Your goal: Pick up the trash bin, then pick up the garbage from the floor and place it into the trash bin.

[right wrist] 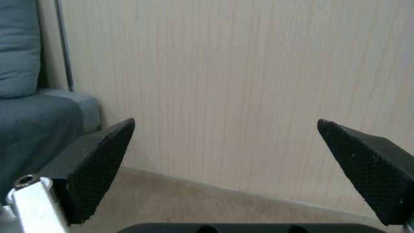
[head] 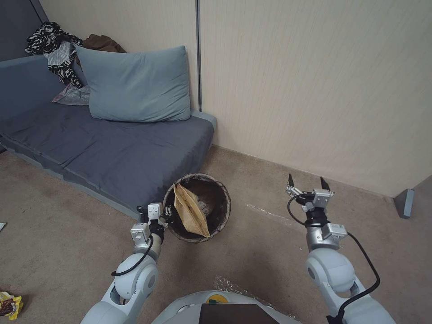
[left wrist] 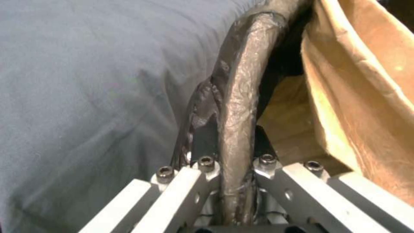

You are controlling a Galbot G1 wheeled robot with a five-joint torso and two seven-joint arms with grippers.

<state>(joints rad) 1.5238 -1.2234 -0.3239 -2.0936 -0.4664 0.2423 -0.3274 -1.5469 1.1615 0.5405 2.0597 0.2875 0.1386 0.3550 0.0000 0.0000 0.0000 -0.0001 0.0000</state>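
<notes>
The trash bin (head: 198, 176), round with a dark liner over its rim, sits at the sofa's near corner. My left gripper (head: 167, 211) is shut on its near-left rim. In the left wrist view the lined rim (left wrist: 241, 97) runs between the fingers of that gripper (left wrist: 233, 139). A flat brown paper bag (head: 191, 211) stands tilted inside the bin, also seen close up as the paper bag (left wrist: 366, 97). My right gripper (head: 306, 182) hangs open and empty over the carpet to the right, facing the wall; its view shows the gripper (right wrist: 225, 121) with nothing between the fingers. A yellow snack wrapper (head: 10, 305) lies on the floor at far left.
A grey sofa (head: 112, 153) with a blue pillow (head: 135, 85) and piled clothes (head: 54, 49) fills the left. The pale wall (head: 315, 90) runs behind. A grey block (head: 405, 202) stands at the right. A clear plastic scrap (head: 229, 284) lies near my base (head: 216, 308).
</notes>
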